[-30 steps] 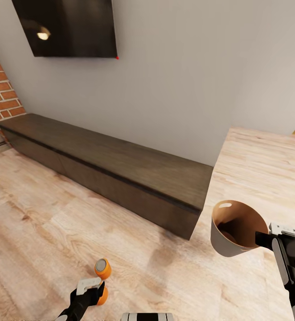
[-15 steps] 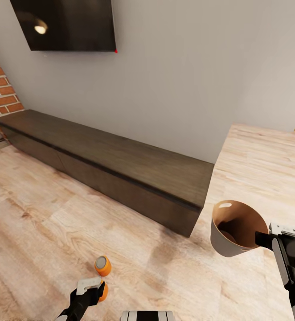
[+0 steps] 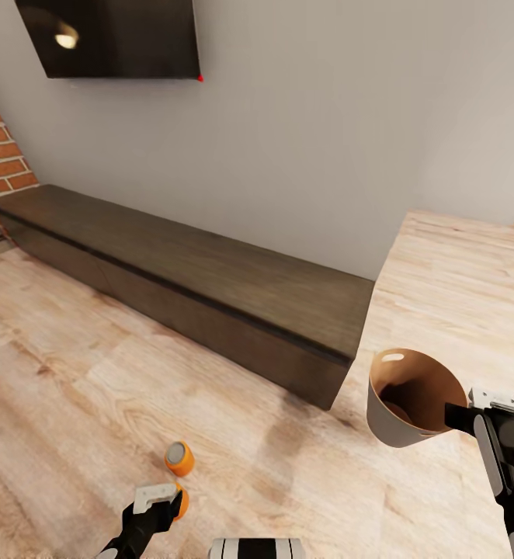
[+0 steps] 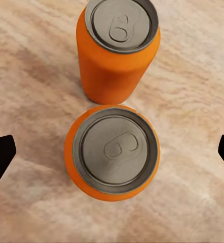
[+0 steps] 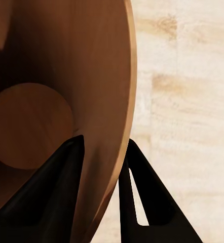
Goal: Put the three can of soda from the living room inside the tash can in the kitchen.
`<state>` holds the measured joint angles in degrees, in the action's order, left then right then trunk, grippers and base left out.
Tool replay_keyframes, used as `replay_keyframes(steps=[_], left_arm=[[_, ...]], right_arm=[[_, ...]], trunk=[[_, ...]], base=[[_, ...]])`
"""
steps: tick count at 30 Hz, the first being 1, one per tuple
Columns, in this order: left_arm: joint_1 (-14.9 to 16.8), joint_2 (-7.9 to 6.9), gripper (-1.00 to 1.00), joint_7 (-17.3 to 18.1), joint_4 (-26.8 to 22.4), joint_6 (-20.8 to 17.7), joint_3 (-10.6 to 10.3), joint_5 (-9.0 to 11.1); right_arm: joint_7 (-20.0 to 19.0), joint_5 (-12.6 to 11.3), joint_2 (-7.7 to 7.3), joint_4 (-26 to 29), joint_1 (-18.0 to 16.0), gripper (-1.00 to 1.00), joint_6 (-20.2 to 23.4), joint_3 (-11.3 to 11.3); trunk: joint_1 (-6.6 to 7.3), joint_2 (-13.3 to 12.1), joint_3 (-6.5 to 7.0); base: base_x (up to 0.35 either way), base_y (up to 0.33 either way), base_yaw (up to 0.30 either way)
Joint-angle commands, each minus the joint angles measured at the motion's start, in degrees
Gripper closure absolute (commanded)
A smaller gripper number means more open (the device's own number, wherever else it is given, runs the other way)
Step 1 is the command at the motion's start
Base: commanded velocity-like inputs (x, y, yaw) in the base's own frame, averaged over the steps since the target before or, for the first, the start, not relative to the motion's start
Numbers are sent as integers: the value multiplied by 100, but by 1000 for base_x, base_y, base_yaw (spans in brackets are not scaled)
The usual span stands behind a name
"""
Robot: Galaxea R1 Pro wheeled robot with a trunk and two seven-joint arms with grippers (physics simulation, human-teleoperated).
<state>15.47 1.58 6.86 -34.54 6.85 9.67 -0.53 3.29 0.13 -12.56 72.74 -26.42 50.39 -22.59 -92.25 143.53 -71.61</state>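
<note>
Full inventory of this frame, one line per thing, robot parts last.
soda cans: 2, orange with grey tops, upright on the floor, one farther out, one centred under the left hand
trash bin: 1, pale grey outside, brown inside, tilted, lifted off the floor, its wall pinched by the right hand
low cabinet: 1, dark grey-brown, along the wall
TV: 1, black, on the wall upper left
brick column: 1, red, far left
wall: 1, light grey, behind the cabinet
floor: light wood planks
left hand: 1, black, open, fingers either side of the near can, not touching
right hand: 1, black, shut on the bin wall
</note>
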Motion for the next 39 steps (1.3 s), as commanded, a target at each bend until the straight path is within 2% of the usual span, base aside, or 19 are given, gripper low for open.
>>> replay_keyframes(steps=[1,6,16,23,39], left_arm=[[0,0,-100,0,0,0,0,0],[0,0,-100,0,0,0,0,0],[0,0,-100,0,0,0,0,2],[0,0,-100,0,-1,0,0,3],[0,0,-100,0,-2,0,0,3]], right_arm=[[-7,-21,0,3,-3,100,-2,0],[-11,-21,0,3,-3,100,-3,0],[-4,-5,-6,153,-10,100,-3,0],[-7,4,-208,217,-12,100,-3,-8],[-7,4,-255,223,-12,100,-3,-11]], trunk=[[1,0,-1],[1,0,-6],[1,0,-6],[1,0,-6],[1,0,-13]], base=[[110,0,0],[189,0,0],[22,0,0],[1,0,0],[0,0,0]])
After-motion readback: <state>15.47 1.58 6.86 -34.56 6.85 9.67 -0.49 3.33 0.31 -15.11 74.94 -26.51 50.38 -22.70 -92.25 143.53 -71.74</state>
